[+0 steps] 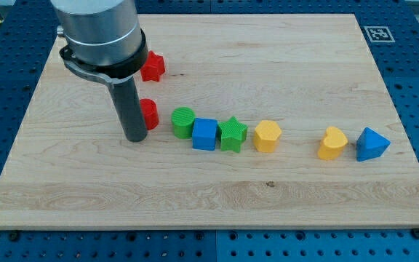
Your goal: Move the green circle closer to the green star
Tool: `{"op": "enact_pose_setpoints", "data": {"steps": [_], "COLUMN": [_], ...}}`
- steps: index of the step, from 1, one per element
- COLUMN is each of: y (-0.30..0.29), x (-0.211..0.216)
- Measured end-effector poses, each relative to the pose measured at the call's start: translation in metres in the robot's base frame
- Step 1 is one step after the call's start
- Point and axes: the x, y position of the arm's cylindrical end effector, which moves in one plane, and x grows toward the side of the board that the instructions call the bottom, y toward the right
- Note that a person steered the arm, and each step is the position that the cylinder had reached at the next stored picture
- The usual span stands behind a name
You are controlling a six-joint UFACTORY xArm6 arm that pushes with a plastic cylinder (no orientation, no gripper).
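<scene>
The green circle (183,121) sits left of centre on the wooden board (217,189). A blue cube (204,135) touches its right side. The green star (232,134) lies just right of the blue cube, touching it. My tip (135,137) stands to the left of the green circle, apart from it, with a red block (149,113) partly hidden behind the rod.
A red star (152,66) lies near the view's top left, partly behind the arm. A yellow hexagon (267,136) is right of the green star. A yellow heart (332,143) and a blue triangle (371,144) lie at the right.
</scene>
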Motion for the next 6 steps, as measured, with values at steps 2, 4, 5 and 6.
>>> {"op": "enact_pose_setpoints", "data": {"steps": [2, 4, 5, 6], "y": [0.0, 0.0, 0.0, 0.001], "x": [-0.016, -0.045, -0.055, -0.027]}}
